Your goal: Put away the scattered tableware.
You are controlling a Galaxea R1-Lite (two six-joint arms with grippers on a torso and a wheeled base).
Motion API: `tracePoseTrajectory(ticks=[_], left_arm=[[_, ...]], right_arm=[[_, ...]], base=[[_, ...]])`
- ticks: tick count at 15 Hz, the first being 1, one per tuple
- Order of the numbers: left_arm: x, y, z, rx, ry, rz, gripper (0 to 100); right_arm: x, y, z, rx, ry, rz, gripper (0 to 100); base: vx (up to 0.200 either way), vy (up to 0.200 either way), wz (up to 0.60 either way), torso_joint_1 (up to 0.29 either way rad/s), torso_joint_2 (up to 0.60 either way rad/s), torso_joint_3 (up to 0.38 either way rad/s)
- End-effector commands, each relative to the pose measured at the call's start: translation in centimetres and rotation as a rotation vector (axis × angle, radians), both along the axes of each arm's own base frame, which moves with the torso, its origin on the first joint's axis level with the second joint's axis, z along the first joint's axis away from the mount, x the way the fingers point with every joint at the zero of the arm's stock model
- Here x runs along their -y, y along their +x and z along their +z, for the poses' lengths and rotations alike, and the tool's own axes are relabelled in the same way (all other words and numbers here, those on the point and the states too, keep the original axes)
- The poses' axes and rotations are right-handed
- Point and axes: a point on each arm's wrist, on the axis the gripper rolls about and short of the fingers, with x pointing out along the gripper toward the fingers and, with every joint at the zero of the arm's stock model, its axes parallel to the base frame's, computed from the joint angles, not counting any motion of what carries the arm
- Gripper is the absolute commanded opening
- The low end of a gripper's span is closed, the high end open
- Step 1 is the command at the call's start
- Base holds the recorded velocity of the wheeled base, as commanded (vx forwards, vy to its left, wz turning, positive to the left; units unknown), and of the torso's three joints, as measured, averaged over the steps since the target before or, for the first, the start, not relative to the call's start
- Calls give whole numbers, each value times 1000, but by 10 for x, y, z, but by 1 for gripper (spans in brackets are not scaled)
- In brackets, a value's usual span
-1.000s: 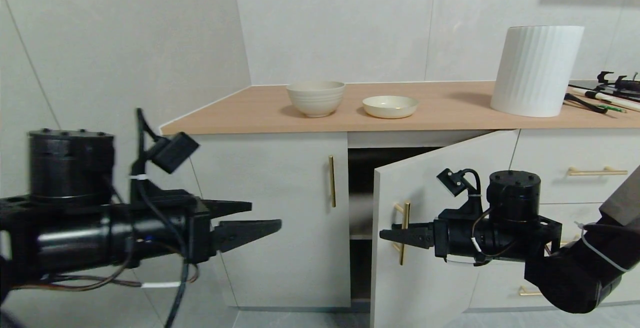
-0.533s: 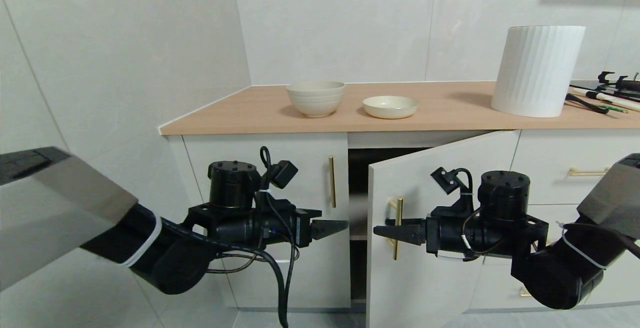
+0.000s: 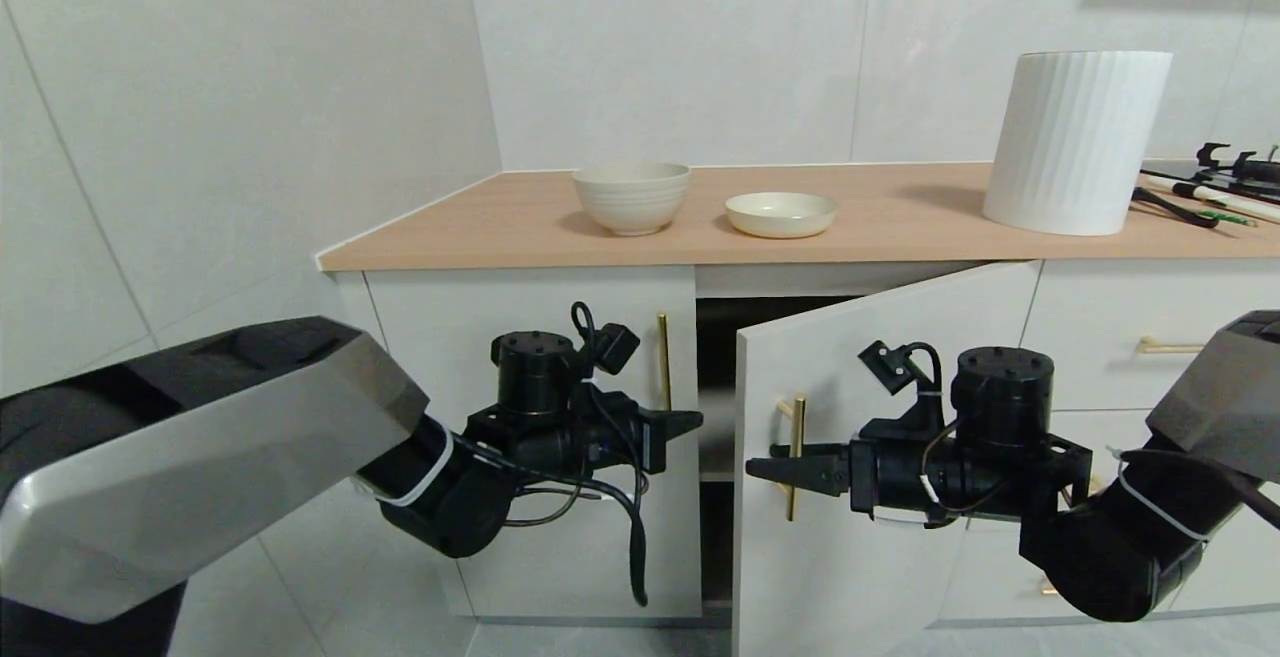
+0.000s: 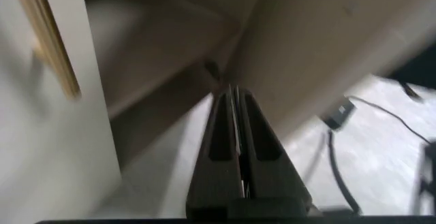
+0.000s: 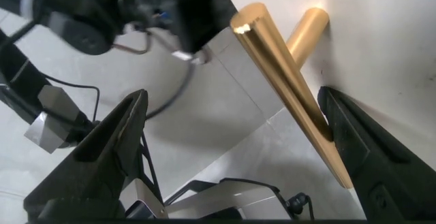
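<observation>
Tableware: 1 ribbed cream bowl [image 3: 631,195] and 1 shallow cream dish [image 3: 780,213] stand side by side, not touching, on the wooden countertop [image 3: 900,222] above the cupboard. Further right on the same top are 1 tall white ribbed container [image 3: 1075,141] and, at the edge of view, several dark-handled utensils [image 3: 1200,199]. Below, the right cupboard door [image 3: 850,557] stands partly swung out. A dark gap shows between it and the shut left door [image 3: 540,307], and the open door stands in front of part of the cupboard interior. The right gripper [image 3: 765,468] has its fingers [image 5: 116,142] spread wide, with the open door's brass handle [image 3: 795,457] between them and close against 1 finger; contact cannot be confirmed. The left gripper [image 3: 690,422] has its fingers [image 4: 219,125] pressed together, holding nothing. Its tip is at the gap beside the left door's edge, near that door's own brass pull [image 3: 662,364]. Right of the open door is a drawer front with a brass bar [image 3: 1170,344]. Glossy pale wall tiles [image 3: 250,87] meet in a corner behind the counter, and the floor [image 3: 600,637] is grey.
</observation>
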Motion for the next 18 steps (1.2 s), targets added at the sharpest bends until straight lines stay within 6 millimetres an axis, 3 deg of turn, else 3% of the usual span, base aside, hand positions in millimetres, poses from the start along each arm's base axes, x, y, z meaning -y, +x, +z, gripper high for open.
tracePoseTrajectory(ticks=[1, 6, 10, 15, 18], left_arm=[[12, 12, -15, 2, -1, -7, 0], [46, 25, -11, 41, -55, -16, 0], [70, 10, -6, 60, -80, -61, 0], [72, 7, 0, 75, -88, -64, 0], [72, 3, 5, 76, -90, -67, 0]], right_arm=[[0, 0, -3, -8, -4, -1, 100], [0, 0, -4, -7, -6, 0, 100], [4, -4, 0, 38, 15, -11, 100], [37, -6, 1, 72, 21, -100, 100], [55, -30, 7, 56, 13, -123, 100]], base=[[0, 0, 0, 0, 0, 0], [0, 0, 0, 0, 0, 0], [0, 0, 0, 0, 0, 0], [0, 0, 0, 0, 0, 0], [0, 0, 0, 0, 0, 0]])
